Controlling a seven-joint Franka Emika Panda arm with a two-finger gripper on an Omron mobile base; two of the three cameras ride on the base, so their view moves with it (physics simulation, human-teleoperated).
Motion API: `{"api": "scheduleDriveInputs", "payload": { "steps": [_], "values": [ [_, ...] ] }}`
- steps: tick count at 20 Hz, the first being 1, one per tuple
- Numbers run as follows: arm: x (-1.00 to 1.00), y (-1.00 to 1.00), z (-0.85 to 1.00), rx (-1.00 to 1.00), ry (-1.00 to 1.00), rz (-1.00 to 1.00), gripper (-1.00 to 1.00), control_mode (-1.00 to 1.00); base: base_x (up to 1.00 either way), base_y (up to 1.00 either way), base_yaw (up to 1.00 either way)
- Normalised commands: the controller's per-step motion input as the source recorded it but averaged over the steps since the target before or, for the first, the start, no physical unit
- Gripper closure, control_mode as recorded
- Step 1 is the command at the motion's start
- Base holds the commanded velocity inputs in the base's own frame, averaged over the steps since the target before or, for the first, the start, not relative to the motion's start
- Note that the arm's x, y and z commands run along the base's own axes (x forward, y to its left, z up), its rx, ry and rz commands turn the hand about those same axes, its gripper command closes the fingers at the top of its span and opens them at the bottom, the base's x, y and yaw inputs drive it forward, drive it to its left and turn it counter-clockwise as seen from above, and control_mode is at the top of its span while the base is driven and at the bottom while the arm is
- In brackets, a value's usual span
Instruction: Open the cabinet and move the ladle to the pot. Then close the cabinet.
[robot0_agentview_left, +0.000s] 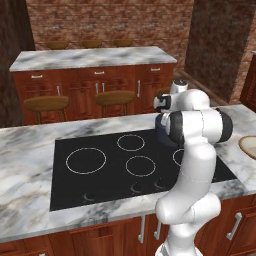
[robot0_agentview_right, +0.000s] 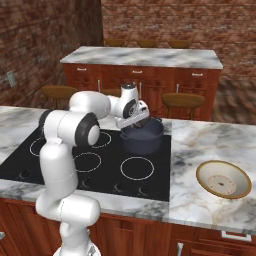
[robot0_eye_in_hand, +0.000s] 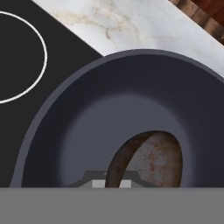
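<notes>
The dark blue-grey pot (robot0_agentview_right: 143, 141) stands on the black cooktop's far right ring, and the arm partly hides the pot (robot0_agentview_left: 160, 131) in the left base view. My gripper (robot0_agentview_right: 135, 121) hovers just above its near rim, shut on the ladle. In the hand view the ladle's rusty metal bowl (robot0_eye_in_hand: 151, 158) hangs inside the pot (robot0_eye_in_hand: 83, 127), right by my gripper (robot0_eye_in_hand: 113, 183). The cabinet is under the counter.
A shallow beige bowl (robot0_agentview_right: 223, 179) sits on the marble counter right of the cooktop (robot0_agentview_right: 95, 162). Behind the counter stand wooden stools (robot0_agentview_left: 46, 103) and an island (robot0_agentview_left: 90, 57) with drawer fronts. Brick walls close the room.
</notes>
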Motion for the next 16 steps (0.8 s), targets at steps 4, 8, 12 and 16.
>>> {"api": "scheduleDriveInputs", "payload": {
  "steps": [4,8,12,16],
  "values": [
    [0.15,-0.01,-0.22,0.00,0.00,0.00,1.00,-1.00,0.00,0.00,0.00],
    [0.14,-0.03,-0.19,0.00,0.00,0.00,1.00,-1.00,0.00,0.00,0.00],
    [0.13,-0.03,-0.19,0.00,0.01,0.00,1.00,-1.00,0.00,0.00,0.00],
    [0.15,-0.03,-0.18,0.00,0.01,0.00,1.00,-1.00,0.00,0.00,0.00]
  ]
}}
